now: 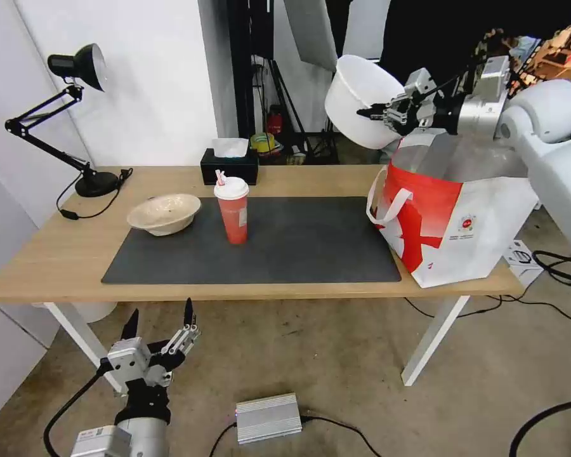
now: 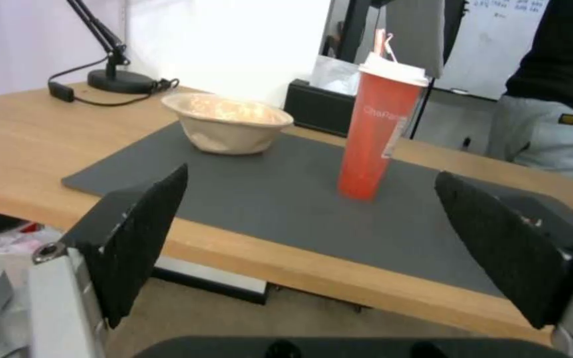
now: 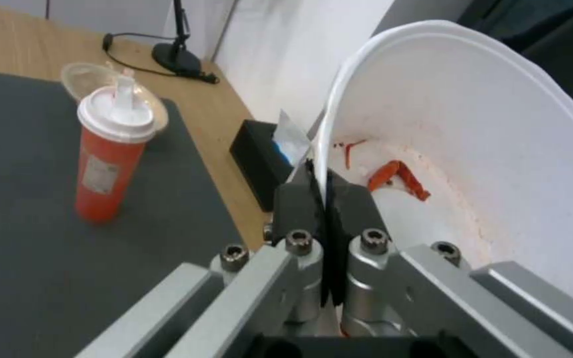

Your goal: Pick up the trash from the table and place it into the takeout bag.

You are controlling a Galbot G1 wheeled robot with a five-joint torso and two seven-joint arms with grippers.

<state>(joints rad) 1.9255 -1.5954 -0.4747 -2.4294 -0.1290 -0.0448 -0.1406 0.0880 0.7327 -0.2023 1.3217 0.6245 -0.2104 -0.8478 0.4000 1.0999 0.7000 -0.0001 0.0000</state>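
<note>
Right gripper [image 1: 369, 113] pinched the white bowl [image 1: 360, 95] by its rim, tilted, mouth facing up and away, just above the bag [image 1: 463, 219]. Cup [image 1: 233, 209] stood upright, well left of the bag. Left gripper [image 1: 160, 324] hung released, above table height near the front edge.

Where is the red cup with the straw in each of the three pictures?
Head view: the red cup stands on the dark mat, right of the beige bowl.
Left wrist view: the cup stands beyond the open left gripper.
Right wrist view: it stands on the mat.
Shared landmark: the black tissue box.
</note>
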